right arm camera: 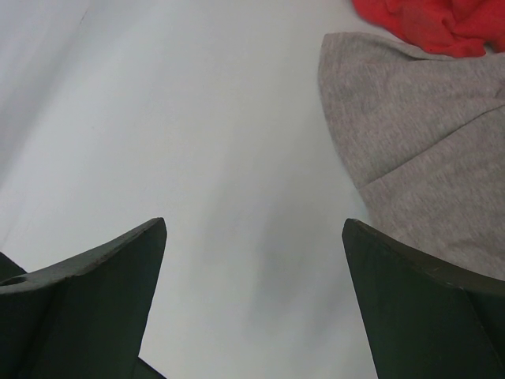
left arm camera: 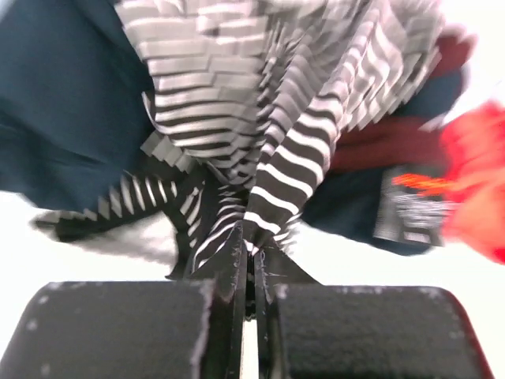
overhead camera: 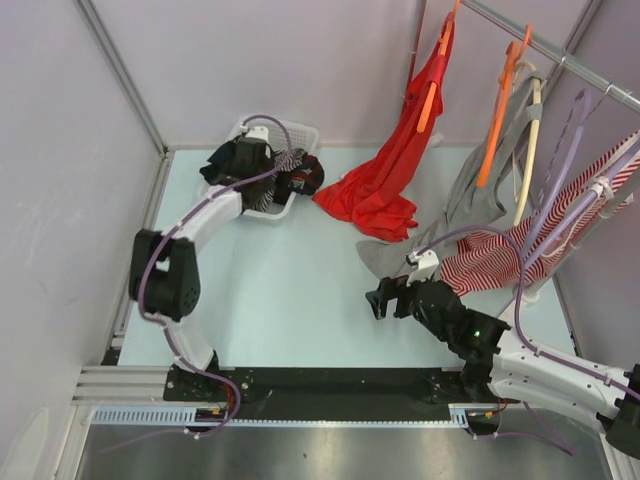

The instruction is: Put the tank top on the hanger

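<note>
The black-and-white striped fabric tank top (left arm camera: 237, 95), thinly pinched in the clenched left hand (left arm camera: 252, 257), might slip out; right hand (right arm camera: 254, 230) gaped empty.

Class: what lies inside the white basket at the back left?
The striped tank top, pinched by the left tool, over a navy garment and a dark red-marked garment. Anything beneath them, and the basket floor, is hidden.

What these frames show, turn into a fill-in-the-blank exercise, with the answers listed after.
The left gripper is ____ on the tank top. The right gripper hangs ____ over the table, holding nothing. The cloth nearest the right gripper is ____ in colour.
Missing words: shut; open; grey.
</note>
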You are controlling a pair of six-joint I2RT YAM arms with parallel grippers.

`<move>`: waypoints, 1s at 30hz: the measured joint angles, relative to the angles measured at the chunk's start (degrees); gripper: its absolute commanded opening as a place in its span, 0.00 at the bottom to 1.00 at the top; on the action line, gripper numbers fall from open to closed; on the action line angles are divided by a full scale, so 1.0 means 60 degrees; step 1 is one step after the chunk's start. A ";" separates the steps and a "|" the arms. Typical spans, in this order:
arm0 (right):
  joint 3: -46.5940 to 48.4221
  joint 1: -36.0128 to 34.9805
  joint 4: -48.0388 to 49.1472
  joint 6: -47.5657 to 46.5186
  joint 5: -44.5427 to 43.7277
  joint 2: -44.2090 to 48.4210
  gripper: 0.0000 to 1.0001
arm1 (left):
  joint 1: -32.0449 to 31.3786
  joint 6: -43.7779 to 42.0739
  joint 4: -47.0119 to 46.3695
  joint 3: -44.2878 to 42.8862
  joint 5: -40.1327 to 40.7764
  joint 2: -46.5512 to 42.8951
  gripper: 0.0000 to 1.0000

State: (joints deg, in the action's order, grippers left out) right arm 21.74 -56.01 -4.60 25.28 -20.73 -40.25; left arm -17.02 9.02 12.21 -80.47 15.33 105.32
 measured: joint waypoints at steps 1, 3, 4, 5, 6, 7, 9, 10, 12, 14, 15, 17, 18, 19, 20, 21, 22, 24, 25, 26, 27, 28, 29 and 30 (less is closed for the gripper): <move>0.0000 0.0000 -0.0018 0.0011 0.0000 0.0029 1.00 | 0.0000 -0.0004 0.0004 0.0000 -0.0007 -0.0379 0.02; -0.0007 0.0000 -0.0044 0.0026 0.0000 0.0076 1.00 | 0.0000 -0.0007 0.0000 -0.0069 -0.0015 -0.1599 0.02; -0.0015 0.0000 -0.0044 0.0029 0.0004 0.0080 1.00 | 0.0000 -0.0011 -0.0004 -0.0186 -0.0018 -0.2080 0.02; -0.0022 0.0000 -0.0044 0.0029 0.0000 0.0080 1.00 | 0.0000 -0.0011 -0.0033 -0.0412 -0.0026 -0.2656 0.02; -0.0040 0.0000 -0.0047 0.0033 0.0004 0.0080 1.00 | 0.0000 -0.0018 -0.0127 -0.0645 -0.0040 -0.3213 0.02; -0.0051 0.0000 -0.0044 0.0036 0.0007 0.0080 1.00 | 0.0000 -0.0029 -0.0208 -0.0838 -0.0076 -0.3683 0.01; -0.0058 0.0000 -0.0044 0.0080 0.0015 0.0076 1.00 | -0.0047 -0.0109 -0.0470 -0.1213 -0.0222 -0.4819 0.01; -0.0062 0.0000 -0.0036 0.0102 0.0033 0.0080 1.00 | -0.0117 -0.0171 -0.0605 -0.1322 -0.0346 -0.5384 0.01; -0.0069 0.0000 -0.0033 0.0135 0.0040 0.0080 1.00 | -0.0364 -0.0277 -0.0783 -0.1479 -0.0703 -0.6353 0.01; -0.0069 0.0000 -0.0033 0.0142 0.0051 0.0080 1.00 | -0.0787 -0.0364 -0.0845 -0.1559 -0.1155 -0.7147 0.01; -0.0069 0.0000 -0.0033 0.0142 0.0062 0.0080 1.00 | -0.0976 -0.0364 -0.0820 -0.1555 -0.1381 -0.7493 0.01; -0.0069 0.0000 -0.0036 0.0142 0.0084 0.0080 1.00 | -0.1311 -0.0335 -0.0783 -0.1399 -0.1949 -0.8215 0.01; -0.0069 0.0000 -0.0044 0.0146 0.0091 0.0080 1.00 | -0.1362 -0.0277 -0.0831 -0.1169 -0.2167 -0.8480 0.03; -0.0069 0.0000 -0.0044 0.0149 0.0098 0.0080 1.00 | -0.1395 -0.0197 -0.0860 -0.0710 -0.2444 -0.8863 0.05; -0.0069 0.0000 -0.0051 0.0171 0.0106 0.0080 1.00 | -0.1406 -0.0109 -0.0809 -0.0331 -0.2630 -0.9136 0.15; -0.0069 0.0000 -0.0051 0.0186 0.0109 0.0080 1.00 | -0.1421 0.0040 -0.0739 0.0244 -0.2809 -0.9435 0.55; -0.0069 0.0000 -0.0058 0.0211 0.0109 0.0087 1.00 | -0.1432 0.0222 -0.0616 0.0889 -0.2958 -0.9719 0.75; -0.0069 0.0000 -0.0084 0.0284 0.0113 0.0106 1.00 | -0.1443 0.0514 -0.0244 0.2051 -0.3246 -1.0065 0.99; -0.0069 0.0000 -0.0095 0.0299 0.0113 0.0113 1.00 | -0.1446 0.0659 0.0040 0.2718 -0.3370 -1.0193 0.99; -0.0069 0.0000 -0.0113 0.0324 0.0117 0.0113 1.00 | -0.1453 0.0750 0.0350 0.3206 -0.3406 -1.0222 0.99; -0.0069 0.0000 -0.0120 0.0346 0.0120 0.0113 1.00 | -0.1457 0.0903 0.0794 0.3818 -0.3373 -1.0160 0.99; -0.0069 0.0000 -0.0120 0.0350 0.0131 0.0106 1.00 | -0.1457 0.0976 0.1184 0.4189 -0.3293 -1.0087 1.00; -0.0069 0.0000 -0.0113 0.0353 0.0153 0.0084 1.00 | -0.1457 0.1009 0.1687 0.4564 -0.3184 -0.9934 0.99; -0.0069 -0.0004 -0.0102 0.0353 0.0182 0.0047 1.00 | -0.1457 0.1009 0.2171 0.4863 -0.3071 -0.9723 0.99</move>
State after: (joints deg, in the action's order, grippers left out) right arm 21.32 -56.03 -5.21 27.40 -19.64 -39.97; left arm -25.76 15.07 25.23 -51.29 -3.09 46.98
